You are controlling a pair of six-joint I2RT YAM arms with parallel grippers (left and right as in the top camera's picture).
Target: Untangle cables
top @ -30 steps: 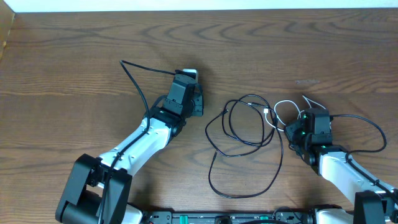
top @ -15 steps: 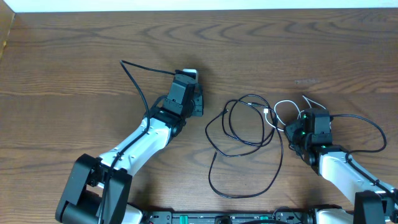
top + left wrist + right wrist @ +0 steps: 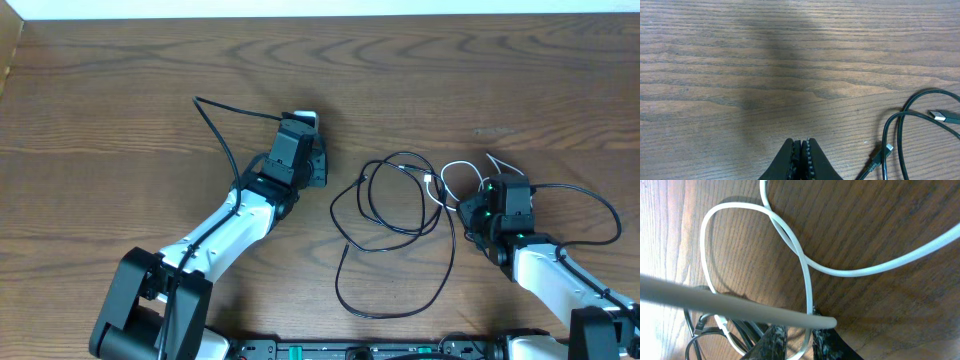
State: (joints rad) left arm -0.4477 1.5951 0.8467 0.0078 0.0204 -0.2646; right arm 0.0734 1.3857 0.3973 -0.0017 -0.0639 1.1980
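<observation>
Black cable (image 3: 371, 190): long, limp, light, lying in loose overlapping loops mid-table. Judged it will drag its neighbours if pulled, so best taken near a plug end.
White cable (image 3: 806, 280): shorter, springy, curled just right of the black loops.
Right gripper (image 3: 800, 332): jaws narrow, white cord running through the gap; pinch cannot be told.
Left gripper (image 3: 801, 145): jaws closed, empty, black loops off to its side
</observation>
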